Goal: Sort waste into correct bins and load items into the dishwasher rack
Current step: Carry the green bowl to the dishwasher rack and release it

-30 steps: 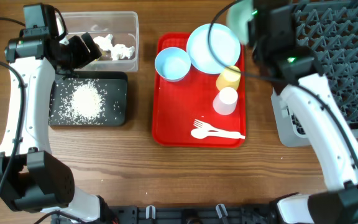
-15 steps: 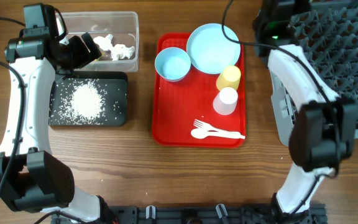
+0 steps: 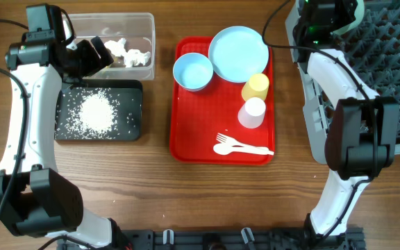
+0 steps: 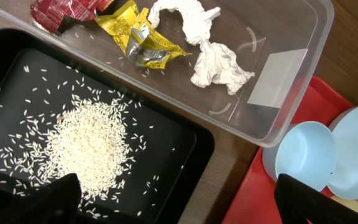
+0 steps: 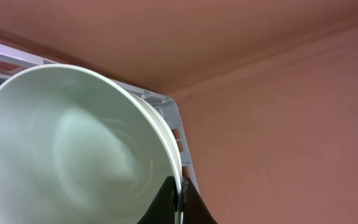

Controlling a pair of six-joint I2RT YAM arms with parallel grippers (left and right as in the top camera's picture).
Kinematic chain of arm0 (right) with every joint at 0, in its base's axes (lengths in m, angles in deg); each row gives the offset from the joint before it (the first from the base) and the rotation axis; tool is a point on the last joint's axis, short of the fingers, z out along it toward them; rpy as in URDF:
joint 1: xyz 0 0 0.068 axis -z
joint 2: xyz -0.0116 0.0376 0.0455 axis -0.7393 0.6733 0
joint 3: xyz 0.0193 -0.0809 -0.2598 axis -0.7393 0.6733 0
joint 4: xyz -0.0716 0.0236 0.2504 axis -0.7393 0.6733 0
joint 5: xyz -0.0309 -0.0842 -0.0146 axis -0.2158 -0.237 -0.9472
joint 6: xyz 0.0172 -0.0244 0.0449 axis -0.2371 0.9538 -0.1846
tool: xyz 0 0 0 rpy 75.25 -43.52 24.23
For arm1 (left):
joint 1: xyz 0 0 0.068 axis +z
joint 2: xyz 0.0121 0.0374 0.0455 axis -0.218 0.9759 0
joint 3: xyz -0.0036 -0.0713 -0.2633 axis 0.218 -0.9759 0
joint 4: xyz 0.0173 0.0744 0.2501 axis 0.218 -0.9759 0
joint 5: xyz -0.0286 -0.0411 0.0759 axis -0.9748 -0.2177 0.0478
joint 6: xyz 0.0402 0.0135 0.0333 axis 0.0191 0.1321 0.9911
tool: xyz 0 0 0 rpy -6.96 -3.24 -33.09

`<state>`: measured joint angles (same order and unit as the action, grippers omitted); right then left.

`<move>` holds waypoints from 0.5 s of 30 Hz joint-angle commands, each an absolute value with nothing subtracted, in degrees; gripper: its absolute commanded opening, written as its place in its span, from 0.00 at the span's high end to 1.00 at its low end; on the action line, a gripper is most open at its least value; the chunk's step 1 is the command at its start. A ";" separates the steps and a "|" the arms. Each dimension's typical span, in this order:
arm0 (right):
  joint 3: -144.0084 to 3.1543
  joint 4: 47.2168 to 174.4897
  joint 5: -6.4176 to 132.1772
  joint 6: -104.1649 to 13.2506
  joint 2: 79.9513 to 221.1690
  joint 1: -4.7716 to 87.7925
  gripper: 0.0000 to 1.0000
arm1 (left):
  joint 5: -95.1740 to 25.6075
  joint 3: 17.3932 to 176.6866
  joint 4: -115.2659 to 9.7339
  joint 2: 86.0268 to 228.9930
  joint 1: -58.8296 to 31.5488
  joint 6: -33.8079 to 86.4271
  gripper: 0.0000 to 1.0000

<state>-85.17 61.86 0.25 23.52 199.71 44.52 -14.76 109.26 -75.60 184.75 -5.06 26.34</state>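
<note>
The left gripper (image 3: 91,55) hung with its jaws spread wide and holding nothing, above the edge where the tub (image 3: 144,24) met the black tray (image 3: 134,128). The waste looked sorted. The wrappers (image 4: 138,40) and tissues (image 4: 216,62) lay inside the tub, and the rice (image 3: 96,111) sat heaped in the black tray with loose grains scattered around it. No waste showed elsewhere on the table.

Loading looked barely begun. On the red tray (image 3: 193,132) sat one bowl (image 3: 192,71) touching the plate (image 3: 238,53). Below them were the yellow cup (image 3: 255,87) and the white cup (image 3: 253,112), with the fork and spoon (image 3: 242,146) lying side by side nearest the front edge. All six had yet to go across.

At the far right, the right gripper (image 5: 176,199) was pinched shut on the rim of the second bowl (image 5: 73,149), holding it tilted over the far left corner of the rack (image 3: 394,69). Whether it touched the pegs could not be told. Nothing else showed in the visible part of the rack.
</note>
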 commanded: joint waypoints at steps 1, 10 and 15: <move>-85.32 61.86 1.12 21.84 200.58 44.58 0.96 | -15.07 109.52 -75.60 184.65 -4.91 25.64 0.00; -85.32 62.23 2.04 22.39 203.36 45.15 0.96 | -15.07 109.52 -75.62 184.65 -4.91 25.64 0.00; -85.32 62.34 2.65 22.36 203.36 45.13 0.96 | -15.07 109.52 -75.60 184.65 -4.91 25.64 0.00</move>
